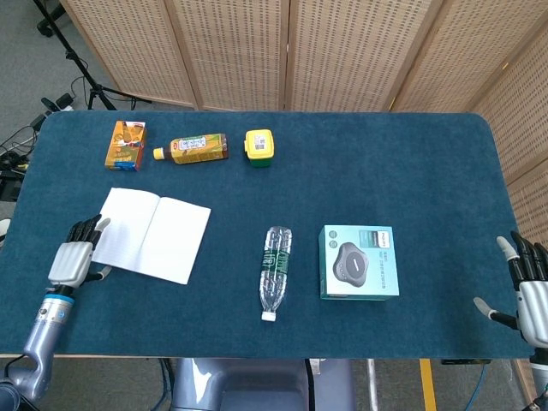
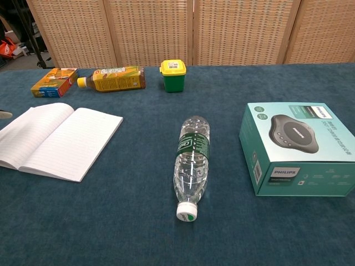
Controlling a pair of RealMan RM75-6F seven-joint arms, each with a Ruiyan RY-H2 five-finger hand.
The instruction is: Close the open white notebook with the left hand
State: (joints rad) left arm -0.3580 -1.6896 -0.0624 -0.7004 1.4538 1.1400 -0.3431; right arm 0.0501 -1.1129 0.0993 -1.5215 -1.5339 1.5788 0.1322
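Observation:
The white notebook (image 1: pixel 152 234) lies open and flat on the blue table, left of centre; the chest view shows its lined pages (image 2: pixel 57 139) at the left. My left hand (image 1: pixel 74 257) rests at the notebook's near-left corner, fingers spread and holding nothing, with fingertips just over the page edge. Only a sliver of that left hand (image 2: pixel 3 114) shows at the chest view's left border. My right hand (image 1: pixel 529 282) is open at the table's right front corner, far from the notebook.
A clear water bottle (image 1: pixel 275 271) lies on its side mid-table, beside a teal speaker box (image 1: pixel 359 261). Along the back stand an orange carton (image 1: pixel 126 144), a lying tea bottle (image 1: pixel 193 148) and a green-yellow container (image 1: pixel 260 145). The table's front edge (image 1: pixel 257 349) runs close to both hands.

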